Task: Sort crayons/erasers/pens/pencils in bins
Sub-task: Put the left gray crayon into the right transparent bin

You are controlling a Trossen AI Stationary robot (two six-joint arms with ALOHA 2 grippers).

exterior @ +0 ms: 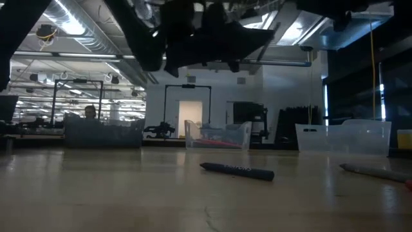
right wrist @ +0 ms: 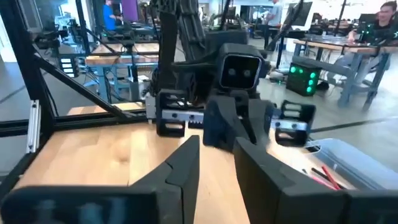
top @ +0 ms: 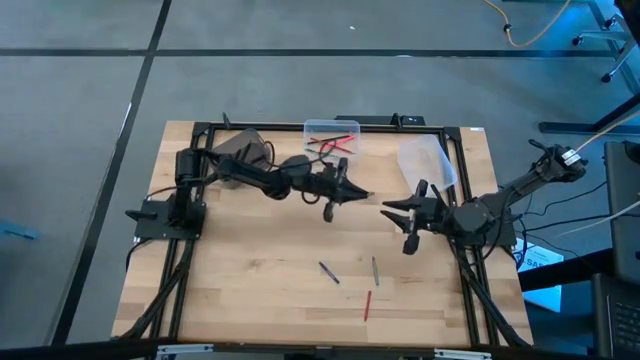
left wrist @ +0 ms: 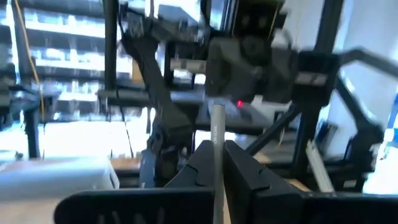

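Note:
My left gripper (top: 352,193) hangs over the table's middle, shut on a thin grey stick (left wrist: 217,134). My right gripper (top: 398,222) faces it from the right, open and empty; it also shows in its own wrist view (right wrist: 217,165). A dark stick (top: 329,272), a grey stick (top: 375,270) and a red stick (top: 368,305) lie flat on the table nearer the front. At the far edge stand the dark grey bin (top: 245,146), the clear bin (top: 332,138) with red sticks in it, and the whitish bin (top: 426,160). My left gripper pinches the grey stick (left wrist: 217,163) between its two fingers. The stick lies along the fingers, and its free end (left wrist: 217,112) sticks out past the tips. The fingers are about level and point toward the table's right. The stick is lifted clear of the table.
The dark stick (exterior: 238,171) lies in front of the low camera, with the grey one (exterior: 376,173) to its right. A black metal frame (top: 200,230) borders the table. The wood on the near left (top: 250,290) is bare. People sit at benches beyond the table (right wrist: 367,31).

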